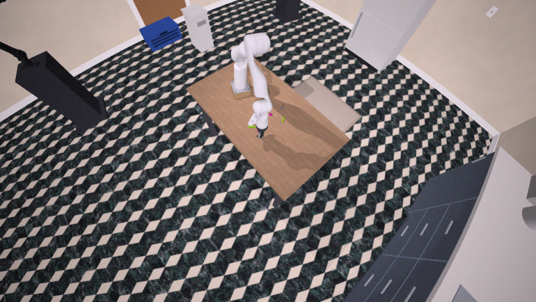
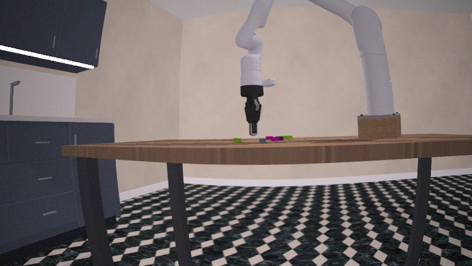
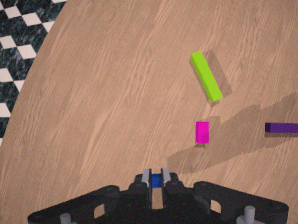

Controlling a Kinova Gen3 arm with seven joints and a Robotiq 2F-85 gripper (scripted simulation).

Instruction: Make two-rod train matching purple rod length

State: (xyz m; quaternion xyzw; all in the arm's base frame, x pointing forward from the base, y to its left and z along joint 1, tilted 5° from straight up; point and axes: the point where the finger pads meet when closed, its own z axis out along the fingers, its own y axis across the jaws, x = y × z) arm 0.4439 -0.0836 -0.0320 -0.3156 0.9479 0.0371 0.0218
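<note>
My gripper [image 3: 156, 178] [image 2: 253, 133] [image 1: 259, 135] is shut on a small blue rod [image 3: 156, 179] and hangs just above the wooden table [image 1: 300, 165] [image 2: 198, 153] [image 3: 113, 96]. In the wrist view a lime rod [image 3: 206, 76] lies ahead to the right, a magenta rod [image 3: 202, 132] lies just below it, and the purple rod [image 3: 282, 127] lies at the right edge. In the exterior view a lime rod [image 2: 236, 140], a grey rod [image 2: 262, 140], magenta rods [image 2: 274, 138] and another lime rod [image 2: 287, 136] lie low on the table mostly in front of the gripper.
The arm's base block [image 1: 241, 93] [image 2: 379, 127] stands at the far end of the table. The table's left edge runs close by in the wrist view, with checkered floor [image 3: 27, 23] beyond. In the top view a second lime rod [image 1: 283, 119] lies to the right of the arm.
</note>
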